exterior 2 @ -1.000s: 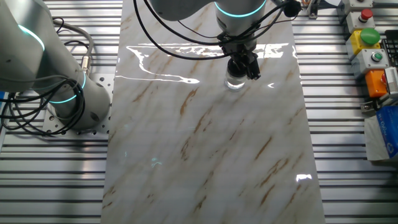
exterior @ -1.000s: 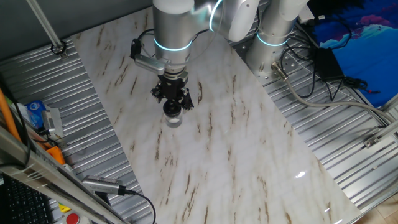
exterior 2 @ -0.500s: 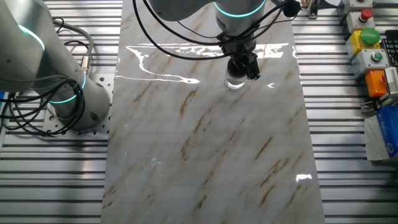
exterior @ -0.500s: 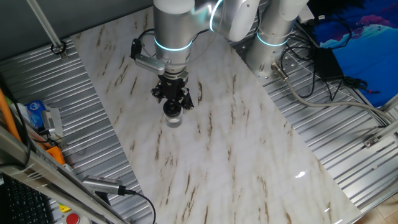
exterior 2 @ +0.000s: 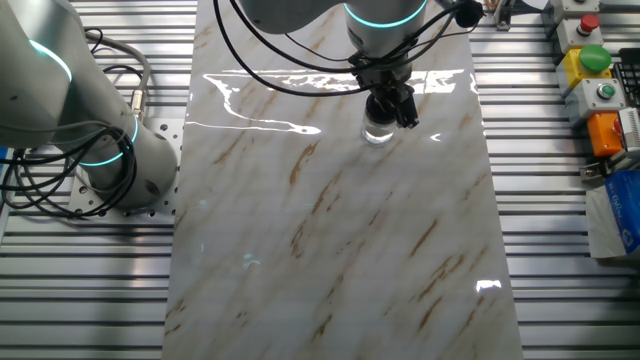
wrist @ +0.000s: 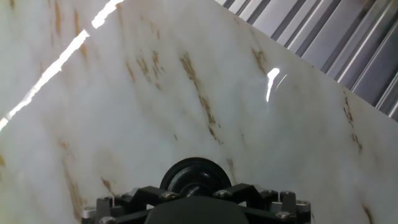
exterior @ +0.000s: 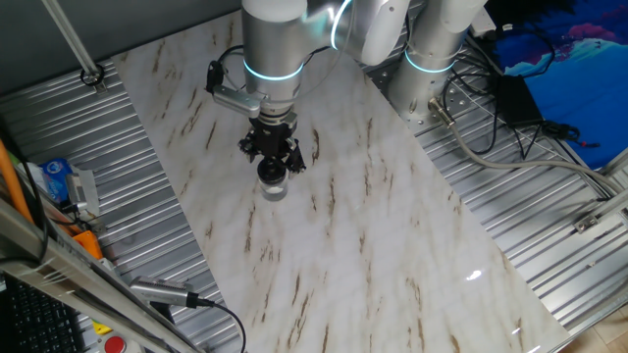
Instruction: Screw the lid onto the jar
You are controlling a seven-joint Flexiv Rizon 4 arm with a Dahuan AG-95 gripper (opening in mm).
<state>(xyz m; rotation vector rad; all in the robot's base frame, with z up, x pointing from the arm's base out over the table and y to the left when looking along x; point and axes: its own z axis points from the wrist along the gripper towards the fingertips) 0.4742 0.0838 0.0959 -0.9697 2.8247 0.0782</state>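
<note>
While the robot's hand (exterior: 273,157) grips the black lid (wrist: 195,177) atop the small glass jar (exterior: 274,188) standing on the marble counter (exterior: 373,245), the jar looks light, slippery and breakable, best held by the lid's rim.

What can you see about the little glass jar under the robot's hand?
The jar is small, round and made of clear glass, so the marble table shows through it. It stands upright on that table, right under the gripper. A black lid sits on top of it, with the gripper's fingers around the lid. Only the top of the jar is hidden by the gripper, but it is too small to tell whether anything is inside.
</note>
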